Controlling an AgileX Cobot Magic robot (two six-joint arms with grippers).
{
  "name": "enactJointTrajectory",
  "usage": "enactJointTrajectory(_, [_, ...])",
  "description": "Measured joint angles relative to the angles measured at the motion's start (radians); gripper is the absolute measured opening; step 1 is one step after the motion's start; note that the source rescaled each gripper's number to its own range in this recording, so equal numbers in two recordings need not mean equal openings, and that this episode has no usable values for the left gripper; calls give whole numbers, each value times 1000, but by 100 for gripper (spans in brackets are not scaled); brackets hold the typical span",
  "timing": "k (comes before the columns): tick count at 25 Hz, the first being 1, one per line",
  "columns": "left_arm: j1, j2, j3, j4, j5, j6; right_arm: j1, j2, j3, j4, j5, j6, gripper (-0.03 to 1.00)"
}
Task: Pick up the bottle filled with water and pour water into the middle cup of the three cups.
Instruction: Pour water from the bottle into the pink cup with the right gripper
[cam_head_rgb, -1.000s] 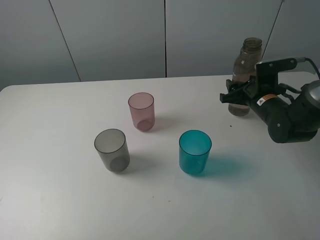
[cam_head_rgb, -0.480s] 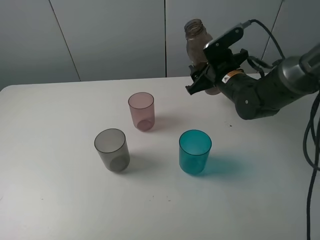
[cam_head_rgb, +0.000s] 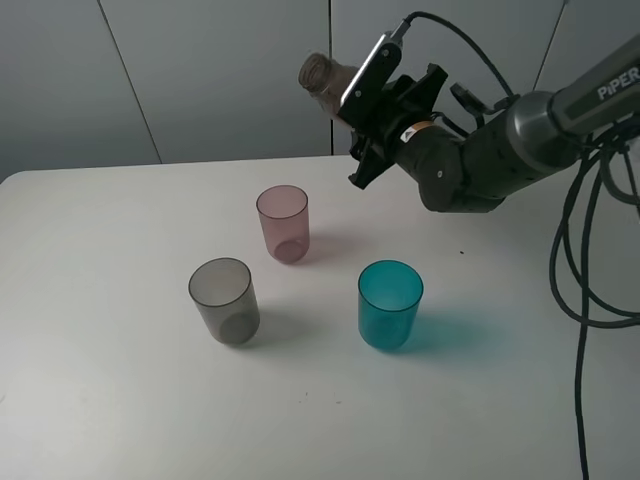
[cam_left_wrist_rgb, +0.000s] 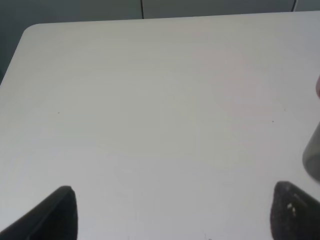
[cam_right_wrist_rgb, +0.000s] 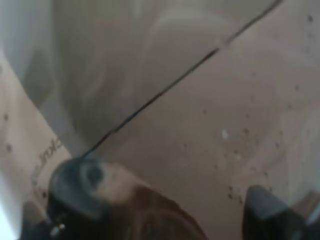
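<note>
**White table (cam_head_rgb: 120, 400), smoky bottle (cam_head_rgb: 325, 82) aloft and leaning**

Right hand (cam_head_rgb: 368, 135) is clenched round the bottle, holding it tilted high above the table, open neck aimed toward the pink middle cup (cam_head_rgb: 283, 222). By my read, the mouth isn't over that rim yet. So line it up first, then tip slowly for a thin stream, well away from the grey cup (cam_head_rgb: 224, 300) and the teal cup (cam_head_rgb: 390, 304). Left hand (cam_left_wrist_rgb: 177, 215) sits released, holding nothing.

White table (cam_head_rgb: 120, 420), grey wall (cam_head_rgb: 220, 80)
We see dark seams between wall panels, soft even light on the tabletop
</note>
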Motion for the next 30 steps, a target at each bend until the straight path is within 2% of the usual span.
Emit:
enactJointTrajectory(5, [0, 0, 0, 0, 0, 0, 32, 50, -19, 46, 16, -221, 2])
enactJointTrajectory(16, [0, 0, 0, 0, 0, 0, 38, 65, -21, 61, 23, -474, 2])
enactJointTrajectory(24, [0, 0, 0, 0, 0, 0, 38, 65, -21, 61, 23, -584, 2])
enactJointTrajectory(30, [0, 0, 0, 0, 0, 0, 38, 65, -21, 52, 23, -598, 2])
